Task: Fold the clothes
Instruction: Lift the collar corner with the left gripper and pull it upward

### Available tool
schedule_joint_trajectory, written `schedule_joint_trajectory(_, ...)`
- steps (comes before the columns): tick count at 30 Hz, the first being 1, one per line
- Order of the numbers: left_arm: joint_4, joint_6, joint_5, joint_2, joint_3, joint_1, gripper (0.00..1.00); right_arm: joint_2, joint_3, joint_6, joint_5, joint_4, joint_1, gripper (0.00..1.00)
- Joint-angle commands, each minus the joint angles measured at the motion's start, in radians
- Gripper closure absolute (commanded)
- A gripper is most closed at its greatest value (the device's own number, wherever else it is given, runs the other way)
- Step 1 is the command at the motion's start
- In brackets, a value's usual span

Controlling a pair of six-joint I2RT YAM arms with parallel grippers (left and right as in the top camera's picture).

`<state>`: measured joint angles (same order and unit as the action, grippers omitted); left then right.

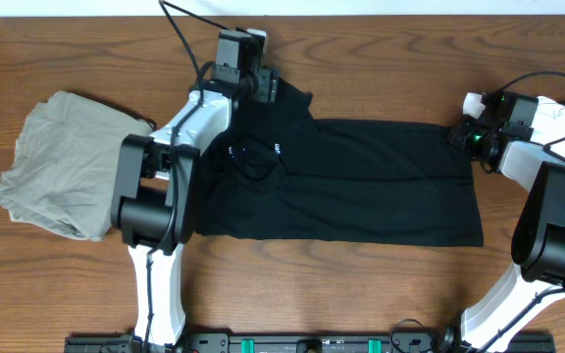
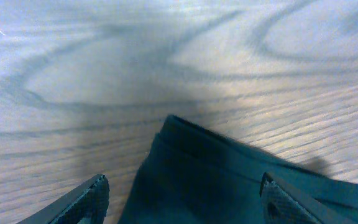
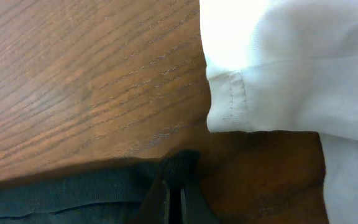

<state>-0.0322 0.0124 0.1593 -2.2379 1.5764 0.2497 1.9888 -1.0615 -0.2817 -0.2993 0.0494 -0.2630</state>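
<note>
Black garment [image 1: 361,181] is lying spread out across the middle of the table [image 1: 341,284]. The left gripper [image 2: 185,190] hangs wide open over its far corner, holding nothing. The right gripper [image 3: 174,190] is pinched shut on the opposite edge. Looks like the laying-flat step to me. Next up is probably the left gripper closing on its corner to pull it taut, while the right keeps its grip.

I had the left arm [image 1: 192,120] bent sharply at the elbow, its forearm stretched from there toward the far side. The left gripper [image 2: 188,200] stood with its jaws wide apart, one fingertip low at each side of its wrist view. The right arm [image 1: 542,201] was doubled over its base, and the right gripper [image 3: 174,198] had both fingers pressed flat together.
</note>
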Motion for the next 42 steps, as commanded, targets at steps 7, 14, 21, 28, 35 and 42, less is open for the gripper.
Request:
schedule_joint_trajectory(7, 0.089, 0.082, 0.017, -0.116, 0.014, -0.003, 0.21, 0.039, 0.031, -0.009, 0.034, 0.032, 0.008, 0.99)
schedule_joint_trajectory(14, 0.092, 0.085, 0.078, -0.129, 0.013, -0.002, 0.4, 0.039, 0.031, -0.01, 0.034, 0.029, 0.008, 0.99)
schedule_joint_trajectory(21, 0.03, 0.085, 0.104, -0.115, 0.013, -0.003, 0.89, 0.039, 0.031, -0.009, 0.033, 0.029, 0.008, 0.99)
schedule_joint_trajectory(28, -0.112, 0.085, 0.118, 0.007, 0.014, -0.007, 0.94, 0.024, 0.031, 0.032, 0.034, 0.028, 0.008, 0.99)
schedule_joint_trajectory(35, -0.26, 0.085, 0.117, 0.198, 0.013, -0.008, 0.94, -0.057, 0.031, 0.028, 0.034, 0.046, 0.008, 0.99)
schedule_joint_trajectory(42, -0.439, 0.084, 0.117, 0.34, 0.013, -0.014, 0.94, -0.209, 0.031, 0.026, 0.034, 0.142, 0.008, 0.99)
